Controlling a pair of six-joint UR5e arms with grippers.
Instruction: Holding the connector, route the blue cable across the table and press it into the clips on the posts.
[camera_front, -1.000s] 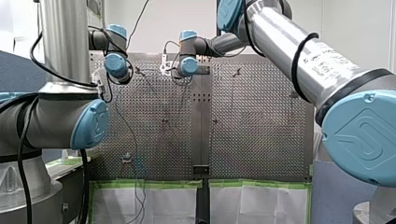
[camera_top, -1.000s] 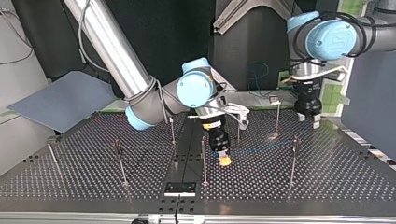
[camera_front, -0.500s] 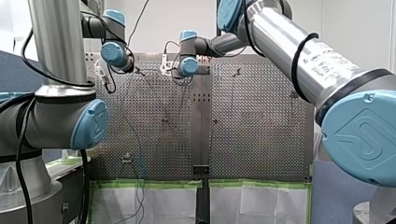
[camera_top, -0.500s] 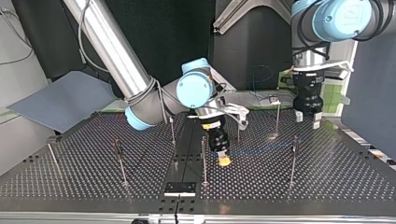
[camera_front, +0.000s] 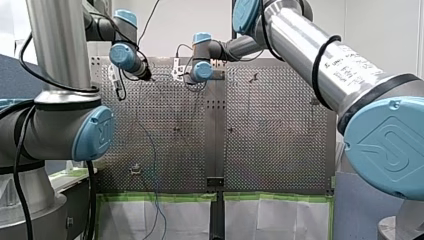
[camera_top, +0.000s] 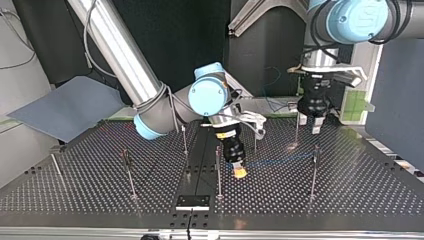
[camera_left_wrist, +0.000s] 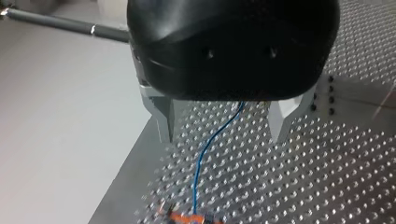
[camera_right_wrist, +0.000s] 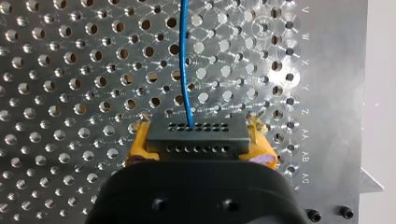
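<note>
Now my right pincer (camera_top: 240, 171) pinches the connector (camera_right_wrist: 196, 139) low over the bench (camera_top: 350, 195); the blue cable (camera_right_wrist: 186, 70) runs straight from it toward my left pincer (camera_left_wrist: 223, 126), showing between its spread fingers (camera_left_wrist: 164, 121), beside a post (camera_top: 297, 131).

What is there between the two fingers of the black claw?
In the left wrist view, only the blue cable runs between the left claw's open fingers, touching neither, with the perforated table behind it.
</note>
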